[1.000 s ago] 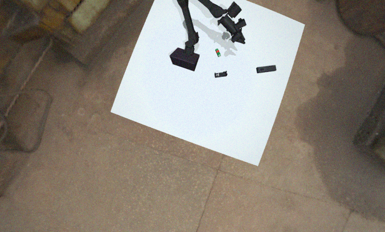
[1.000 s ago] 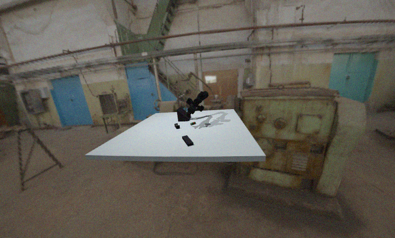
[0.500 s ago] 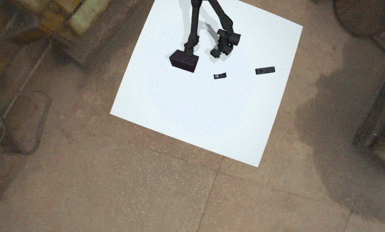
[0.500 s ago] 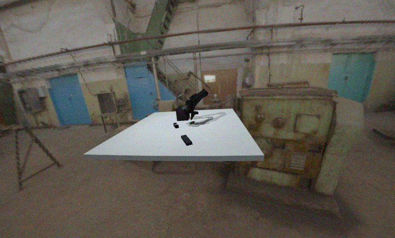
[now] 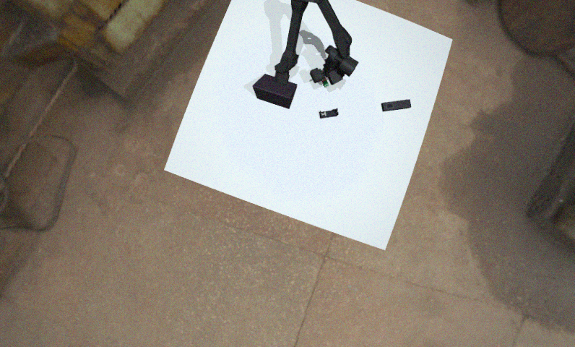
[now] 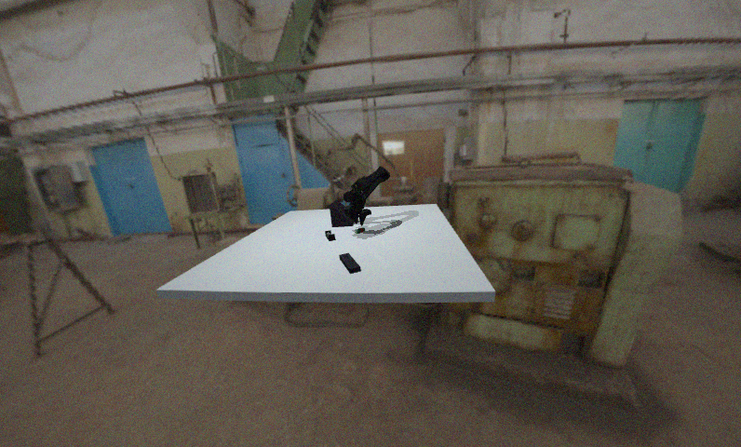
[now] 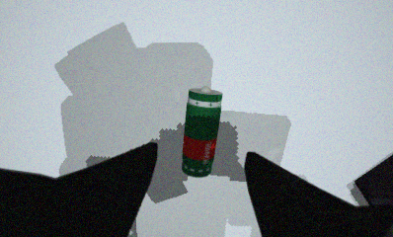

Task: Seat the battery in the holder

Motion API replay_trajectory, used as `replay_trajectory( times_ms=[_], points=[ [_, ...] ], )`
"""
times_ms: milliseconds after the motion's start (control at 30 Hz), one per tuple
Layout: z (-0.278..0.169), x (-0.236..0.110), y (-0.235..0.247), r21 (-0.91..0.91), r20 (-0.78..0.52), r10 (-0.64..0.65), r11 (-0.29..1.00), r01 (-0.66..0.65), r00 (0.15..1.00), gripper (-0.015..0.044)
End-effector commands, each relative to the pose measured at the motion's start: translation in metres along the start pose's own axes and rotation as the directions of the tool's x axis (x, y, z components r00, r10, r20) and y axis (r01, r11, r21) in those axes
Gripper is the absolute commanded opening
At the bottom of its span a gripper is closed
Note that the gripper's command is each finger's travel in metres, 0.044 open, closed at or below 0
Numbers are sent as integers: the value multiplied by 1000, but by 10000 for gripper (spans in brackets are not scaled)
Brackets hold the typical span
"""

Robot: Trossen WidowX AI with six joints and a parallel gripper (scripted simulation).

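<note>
A green and red battery (image 7: 201, 133) (image 5: 326, 84) lies flat on the white table (image 5: 281, 172) (image 6: 306, 277), its capped end pointing away in the wrist view. My gripper (image 7: 201, 155) (image 5: 323, 79) (image 6: 359, 223) is low over it, open, one finger on each side, with table showing between each finger and the battery. The small black holder (image 5: 328, 113) (image 6: 330, 235) lies empty on the table, a short way in front of the gripper in the top view. It is out of the wrist view.
The arm's dark base box (image 5: 275, 90) (image 6: 340, 215) stands close to the left of the gripper. A flat dark block (image 5: 395, 105) (image 6: 349, 263) lies to the right of the holder. A large old machine (image 6: 551, 250) stands beside the table.
</note>
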State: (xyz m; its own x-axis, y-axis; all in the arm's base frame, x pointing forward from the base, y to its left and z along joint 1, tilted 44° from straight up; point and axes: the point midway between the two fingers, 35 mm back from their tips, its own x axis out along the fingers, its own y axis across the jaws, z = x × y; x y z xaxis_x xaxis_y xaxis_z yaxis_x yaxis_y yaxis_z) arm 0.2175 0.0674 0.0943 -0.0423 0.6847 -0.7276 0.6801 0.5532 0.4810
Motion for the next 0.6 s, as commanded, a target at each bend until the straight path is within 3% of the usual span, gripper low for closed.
replay_trajectory(
  times_ms=[0,567],
  points=[
    [-1,6,0,9,-6,4,1000,-3,1000,245],
    [-1,34,1,9,-7,4,1000,-4,1000,245]
  ],
)
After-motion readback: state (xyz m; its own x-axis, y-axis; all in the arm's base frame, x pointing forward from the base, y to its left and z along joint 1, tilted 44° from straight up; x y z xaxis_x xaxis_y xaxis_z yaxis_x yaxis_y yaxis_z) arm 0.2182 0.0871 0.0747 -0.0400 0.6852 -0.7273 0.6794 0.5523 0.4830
